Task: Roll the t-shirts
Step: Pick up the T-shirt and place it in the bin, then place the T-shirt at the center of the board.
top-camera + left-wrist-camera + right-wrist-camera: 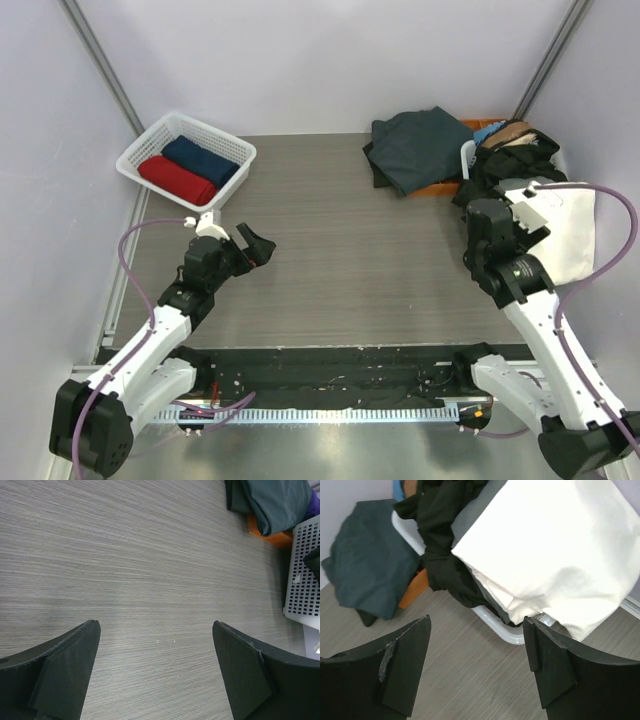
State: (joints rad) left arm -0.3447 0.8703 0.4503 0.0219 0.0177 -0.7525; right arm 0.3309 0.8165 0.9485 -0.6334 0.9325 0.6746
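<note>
A cream-white t-shirt [572, 232] hangs over the rim of a white basket [506, 629] at the right; its print does not show. In the right wrist view the shirt [555, 545] lies just beyond my right gripper [476, 621], which is open and empty above the table, its right fingertip close to the shirt's lower edge. A dark teal shirt [415, 145] lies spread at the back right. Rolled red [176, 179] and navy [200, 159] tees lie in the lattice basket [232, 185]. My left gripper [256, 246] is open and empty over bare table [155, 625].
Black garments [445, 540] are heaped in the right basket, beside an orange item [415, 587]. The right basket's lattice side [305, 570] and the teal shirt [275, 500] show in the left wrist view. Walls close in on both sides.
</note>
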